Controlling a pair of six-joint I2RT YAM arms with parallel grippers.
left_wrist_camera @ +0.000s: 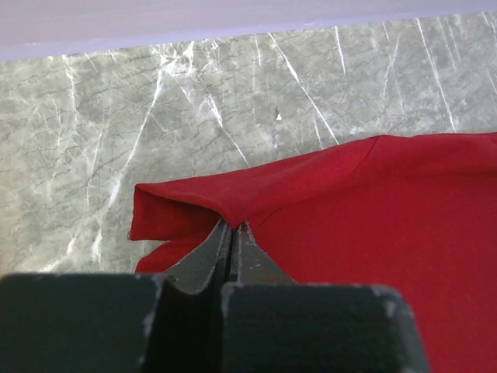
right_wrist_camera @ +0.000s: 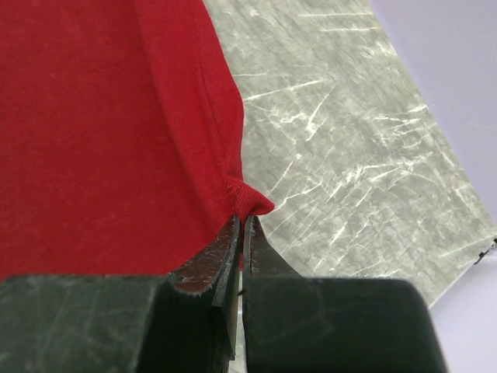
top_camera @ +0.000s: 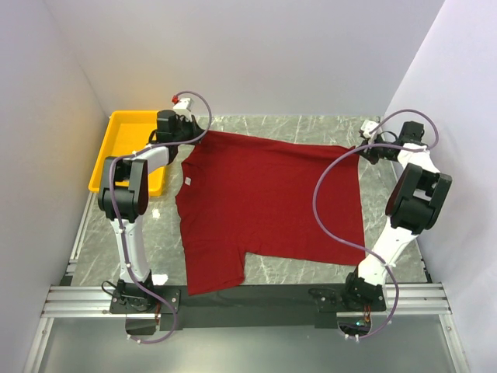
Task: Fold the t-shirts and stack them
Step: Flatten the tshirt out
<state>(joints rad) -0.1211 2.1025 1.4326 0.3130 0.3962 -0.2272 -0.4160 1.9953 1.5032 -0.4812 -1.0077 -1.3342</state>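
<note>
Marble-patterned surface (top_camera: 311,128) is carrying the t-shirt (top_camera: 264,202), lying spread flat across its middle. At the far corners the left end effector (left_wrist_camera: 233,228) and right end effector (right_wrist_camera: 242,221) are pinching cloth, jaws closed. Such thin bites are risking a slip, I reckon, with one corner dropping mid-fold.

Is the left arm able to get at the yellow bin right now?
Likely yes for reach: the bin lies right beside the left arm, nothing between. But its jaws are shut on a corner of the shirt.
</note>
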